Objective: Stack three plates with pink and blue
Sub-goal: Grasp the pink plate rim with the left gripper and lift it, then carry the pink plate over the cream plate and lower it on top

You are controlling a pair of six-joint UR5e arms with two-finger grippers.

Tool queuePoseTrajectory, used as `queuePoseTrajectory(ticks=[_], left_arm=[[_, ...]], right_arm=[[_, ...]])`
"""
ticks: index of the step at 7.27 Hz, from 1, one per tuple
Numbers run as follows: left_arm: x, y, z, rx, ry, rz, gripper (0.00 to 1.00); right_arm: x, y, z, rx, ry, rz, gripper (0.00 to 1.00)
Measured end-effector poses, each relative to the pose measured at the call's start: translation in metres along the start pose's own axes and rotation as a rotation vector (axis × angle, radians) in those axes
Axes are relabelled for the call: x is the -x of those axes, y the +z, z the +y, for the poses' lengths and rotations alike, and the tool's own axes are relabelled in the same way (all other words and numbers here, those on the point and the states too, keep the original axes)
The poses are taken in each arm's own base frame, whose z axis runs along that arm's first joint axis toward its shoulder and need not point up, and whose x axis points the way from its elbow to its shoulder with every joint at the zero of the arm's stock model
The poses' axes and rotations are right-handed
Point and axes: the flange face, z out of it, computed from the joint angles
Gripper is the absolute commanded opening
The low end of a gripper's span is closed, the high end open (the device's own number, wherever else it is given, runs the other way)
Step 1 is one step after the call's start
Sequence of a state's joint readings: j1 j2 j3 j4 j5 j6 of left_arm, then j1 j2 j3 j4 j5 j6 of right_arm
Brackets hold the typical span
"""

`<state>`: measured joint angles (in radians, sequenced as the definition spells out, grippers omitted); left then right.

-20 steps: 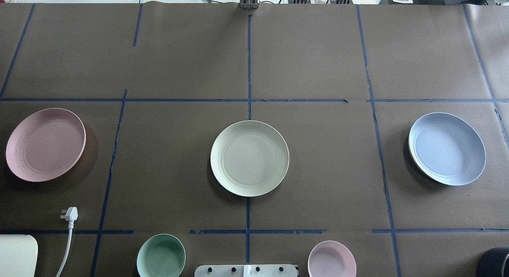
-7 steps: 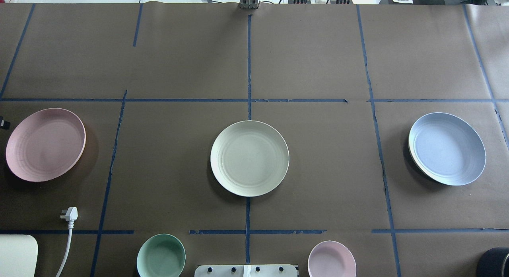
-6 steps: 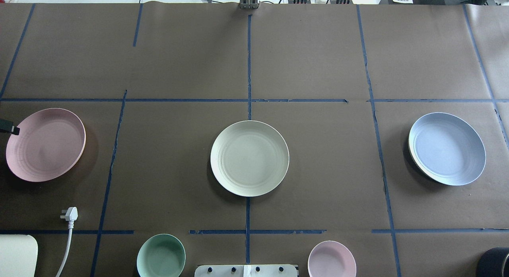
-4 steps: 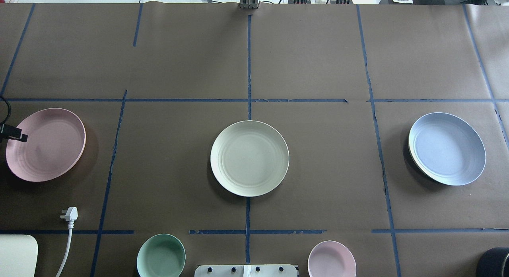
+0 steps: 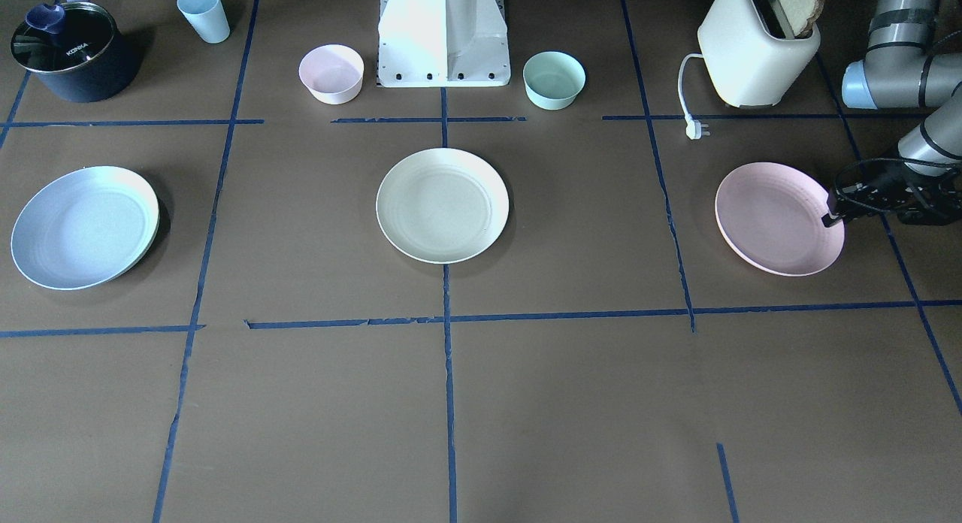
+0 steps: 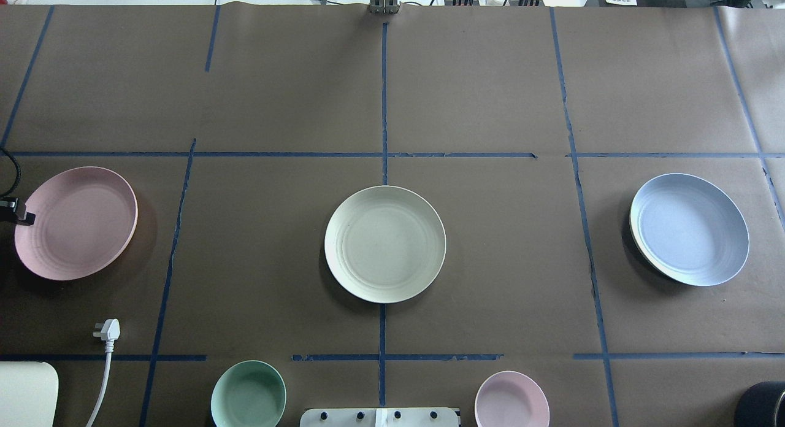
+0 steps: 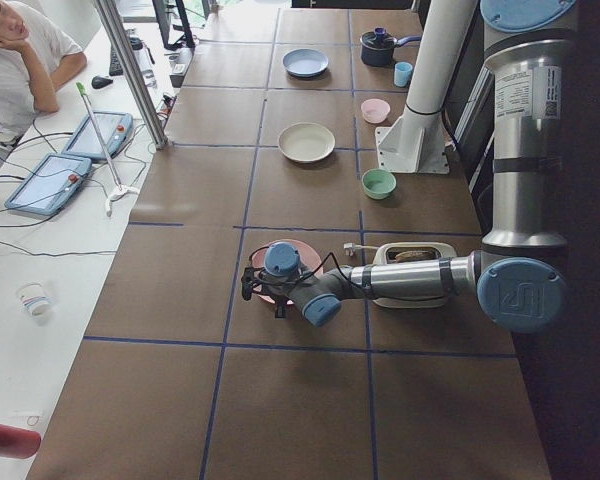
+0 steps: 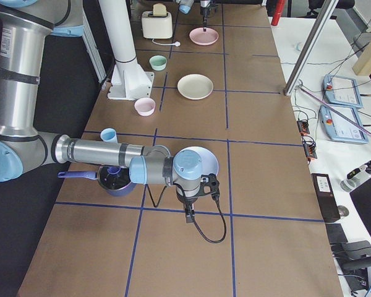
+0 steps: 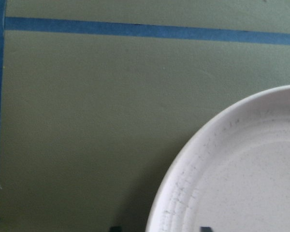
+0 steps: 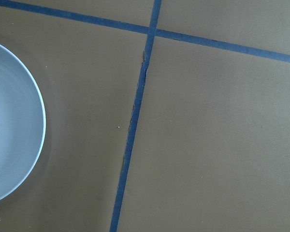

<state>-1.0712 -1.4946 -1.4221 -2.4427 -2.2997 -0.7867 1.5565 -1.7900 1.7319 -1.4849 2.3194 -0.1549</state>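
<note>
The three plates lie in a row across the brown-papered table [image 6: 282, 96], well apart from one another, none stacked. The pink plate [image 6: 76, 223] is at the robot's left end. The cream plate [image 6: 385, 244] sits in the middle on a blue tape line. The blue plate [image 6: 689, 229] is out at the right end.

The left gripper [image 5: 828, 219] is down at the pink plate's outer rim, on the side away from the cream plate. Its wrist camera shows the jaws standing apart, one dark tip outside the rim and one over the plate's inner slope. The claw straddles the edge and is closing to pinch it. I can't tell whether the plate lies flat on the paper or is tipped a little.

The right gripper [image 8: 189, 216] hangs pointing down near the blue plate, on its outer side and not over it. Its wrist camera catches only an arc of the blue rim and a tape crossing. Only the end-of-table view shows this claw, and it is released.

Near the robot's base are a mint bowl [image 6: 248, 395] on the left and a small pink bowl [image 6: 511, 399] on the right. A toaster [image 5: 755, 53] with its loose plug [image 6: 107, 330] stands near-left, and a dark pot [image 5: 71, 53] and a pale blue cup [image 5: 204, 13] stand near-right.
</note>
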Motion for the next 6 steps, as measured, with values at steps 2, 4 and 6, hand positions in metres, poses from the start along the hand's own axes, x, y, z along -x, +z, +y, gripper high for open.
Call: queuePoseTrajectory(ticks=[2,4,6], left_arm=[[-0.035,-0.019,0.000,0.047,0.009,0.109,0.00],[-0.114,-0.054,-0.028,0.019,-0.071,0.213,0.00],[-0.224,-0.064,-0.046,0.024,-0.110,0.307,0.00]], right_arm=[[0.000,0.000,0.000,0.000,0.000,0.000,1.00],[0.000,0.000,0.000,0.000,0.001,-0.001,1.00],[0.001,0.000,0.000,-0.001,0.002,-0.004,1.00]])
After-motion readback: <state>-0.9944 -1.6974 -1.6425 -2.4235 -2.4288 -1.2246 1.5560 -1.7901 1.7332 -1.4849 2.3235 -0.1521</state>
